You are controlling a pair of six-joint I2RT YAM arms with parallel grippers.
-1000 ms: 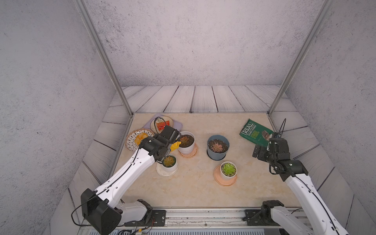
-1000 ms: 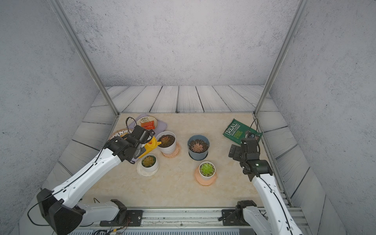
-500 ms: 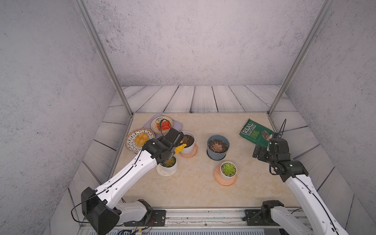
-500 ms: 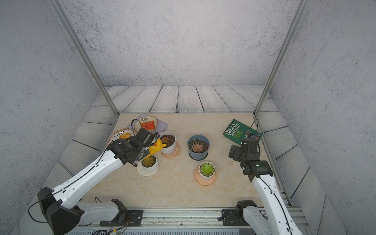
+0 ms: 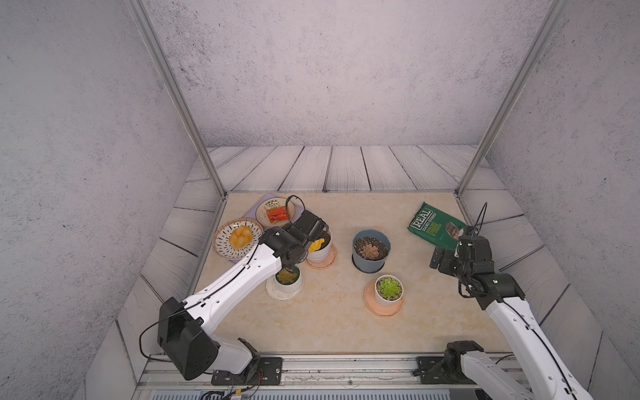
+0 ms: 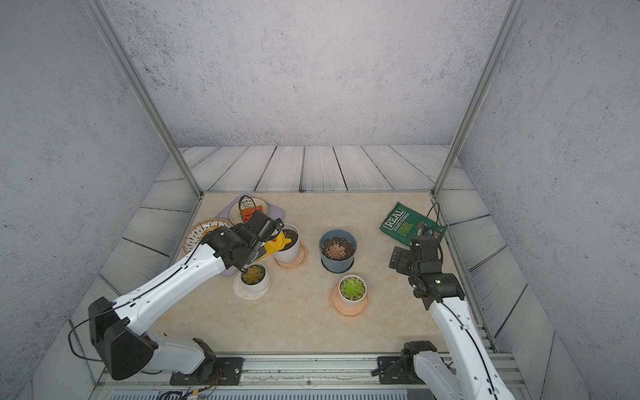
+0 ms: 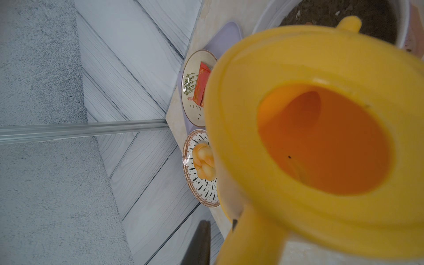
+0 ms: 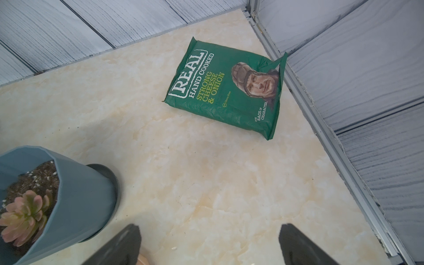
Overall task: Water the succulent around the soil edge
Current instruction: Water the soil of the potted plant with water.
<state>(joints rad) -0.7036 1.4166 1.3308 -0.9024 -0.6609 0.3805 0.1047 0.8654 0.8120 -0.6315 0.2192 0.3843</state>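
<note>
Succulent pot (image 6: 290, 250), the white one on a saucer left of the table's middle, toward the back, has the yellow can (image 7: 321, 137) tipped over its soil, so the plant's hidden. Left gripper (image 5: 304, 244) is clamped on the can. Right gripper (image 8: 208, 247) hangs spread near the right edge, close to the crisp bag (image 8: 227, 89).

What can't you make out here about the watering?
- Water flow: spout tip blurred in the left wrist view, too small in top views.
- White pot's plant, if any: covered by the can and left arm in both top views.
- Blue pot: cut by the right wrist view's edge.
- Can's water level: blurred inside, left wrist view.
</note>
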